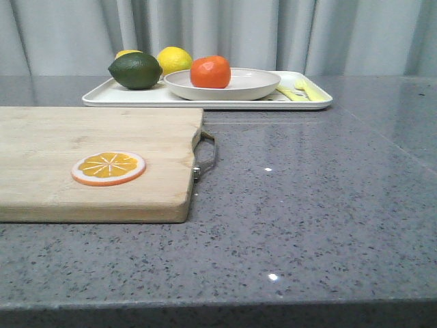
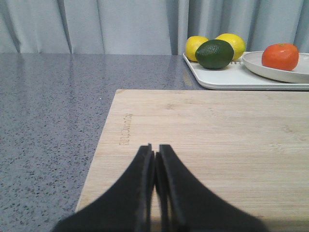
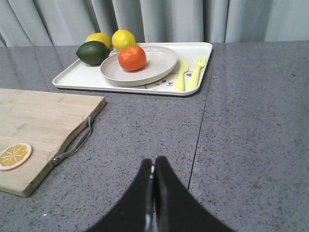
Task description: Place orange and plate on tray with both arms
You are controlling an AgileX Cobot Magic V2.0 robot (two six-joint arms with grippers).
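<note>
Speckled grey stone table (image 1: pixel 321 205), carrying all items; positions given relative to the pale wooden cutting board with a metal side handle (image 1: pixel 95 164). Left end effector (image 2: pixel 155 164): black fingers pressed together, holding nothing, poised over the near part of the board. Right end effector (image 3: pixel 153 179): black fingers likewise together, empty, over bare table to the right of the board. On the board, toward its near right portion: one flat round orange slice with white rim (image 1: pixel 108 168). Beyond the board's far right corner, apart from it: flat rectangular white tray with rounded corners and a low rim (image 1: pixel 102 97), a faint bear drawing partly visible on its floor. On the tray: large round shallow off-white plate (image 1: pixel 259 83), set near the tray's middle; whole glossy deep-orange fruit, the orange (image 1: pixel 210 72), resting inside the plate. On the tray's left part, beside the plate: dark green lime (image 1: pixel 135 70), with two yellow lemons (image 1: pixel 175 60) behind it. On the tray's right part, farthest from the board: pale yellow plastic knife and fork (image 3: pixel 188 75), lying side by side. Behind all: grey pleated curtain (image 1: pixel 218 31).
</note>
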